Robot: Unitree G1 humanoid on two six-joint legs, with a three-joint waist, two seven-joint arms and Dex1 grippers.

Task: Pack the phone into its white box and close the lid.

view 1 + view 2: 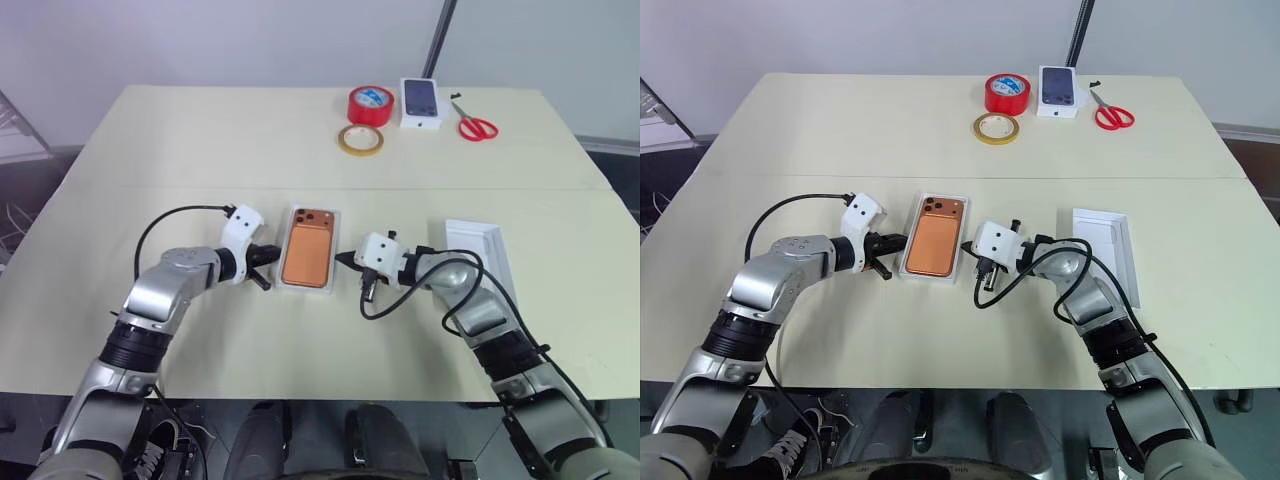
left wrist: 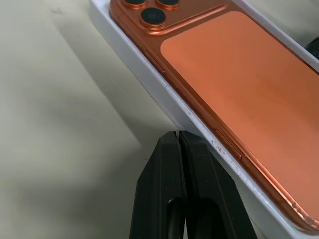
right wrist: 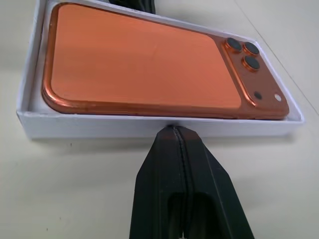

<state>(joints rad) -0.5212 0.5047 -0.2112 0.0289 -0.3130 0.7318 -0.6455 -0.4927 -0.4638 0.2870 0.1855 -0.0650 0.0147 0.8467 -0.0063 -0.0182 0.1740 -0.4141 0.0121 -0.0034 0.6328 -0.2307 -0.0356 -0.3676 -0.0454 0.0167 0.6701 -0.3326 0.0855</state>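
Note:
The orange-copper phone (image 1: 308, 250) lies back up inside the white box (image 3: 99, 127) at the middle of the table, its camera cluster at the far end. My left gripper (image 1: 268, 255) is shut, and its tips (image 2: 178, 134) sit at the box's left wall with nothing between them. My right gripper (image 1: 345, 260) is also shut, its tips (image 3: 173, 128) meeting the box's right wall from the other side. A shallow white lid (image 1: 480, 250) lies open side up on the table to the right of my right arm.
At the far side of the table stand a red tape roll (image 1: 370, 104), a yellowish tape ring (image 1: 360, 140), a small white box printed with a dark phone (image 1: 421, 102) and red scissors (image 1: 474, 124).

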